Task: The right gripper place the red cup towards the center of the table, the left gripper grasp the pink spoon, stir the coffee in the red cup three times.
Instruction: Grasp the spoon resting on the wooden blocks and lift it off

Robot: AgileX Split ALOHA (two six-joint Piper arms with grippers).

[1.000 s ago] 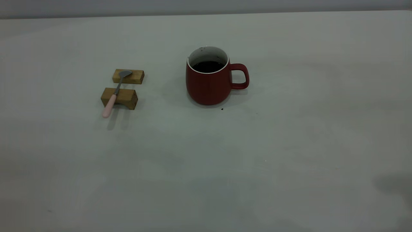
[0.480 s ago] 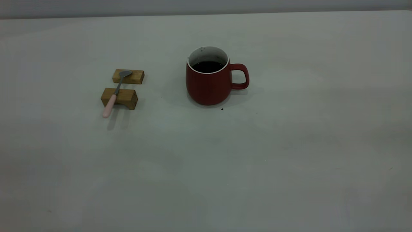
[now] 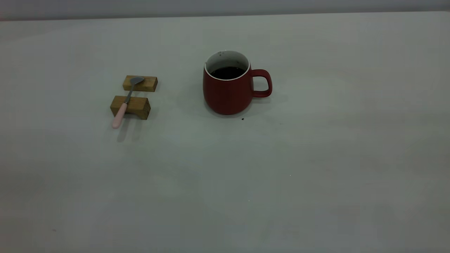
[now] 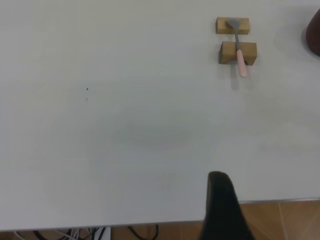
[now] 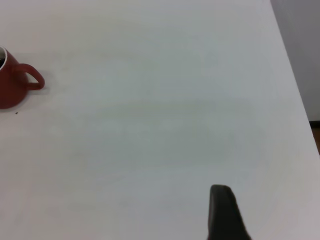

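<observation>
Basically nothing on the table has moved over the last second: the red cup sits where it was, upright near the middle, handle toward the right arm's side, coffee flat inside. The pink spoon is unmoved, bridging the two wooden blocks well to the cup's left, bowl on the far block, pink handle overhanging the near one. Only change: a dark shadow at the exterior view's lower right a second ago has faded out, so probably the right arm pulled back. Neither arm shows in the exterior view now. Each wrist view shows just one dark finger, left gripper near the table's edge far from the spoon, right gripper well away from the cup; can't tell whether either is spread or closed. My read: both arms parked, cup already roughly centred, spoon not yet picked up.
</observation>
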